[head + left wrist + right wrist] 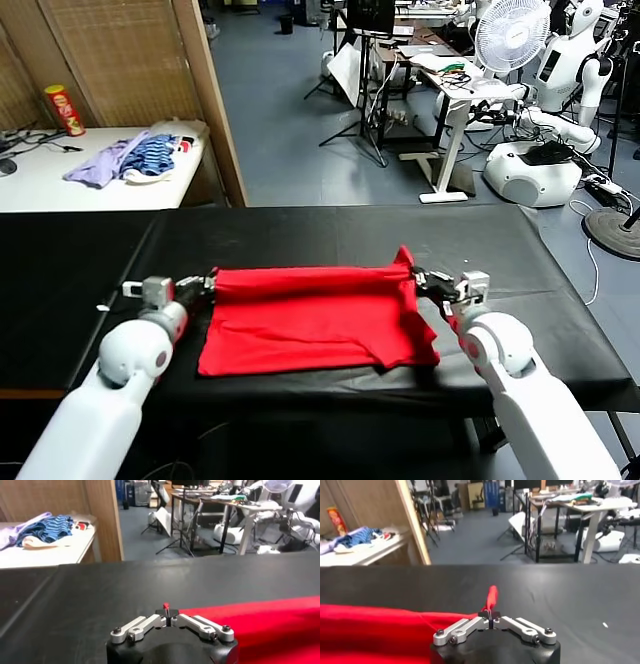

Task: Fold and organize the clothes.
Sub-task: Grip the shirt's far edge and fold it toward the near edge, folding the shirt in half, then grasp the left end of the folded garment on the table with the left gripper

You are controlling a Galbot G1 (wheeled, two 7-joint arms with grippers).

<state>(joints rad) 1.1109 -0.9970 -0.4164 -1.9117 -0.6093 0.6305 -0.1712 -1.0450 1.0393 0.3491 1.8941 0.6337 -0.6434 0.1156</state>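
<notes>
Now the left gripper [208, 284] and right gripper [420, 277] each pinch a far corner of the T-shirt [310, 325]. Its long axis runs straight between them.

Both white arms reach forward from the body, low and angled inward, elbows bent near me. The left end effector [207, 284] points inward toward the middle, its jaws pinched together on a bit of red cloth [310, 320]. The right end effector [418, 278] mirrors it from the other side, jaws likewise pinched on the cloth's raised corner.
</notes>
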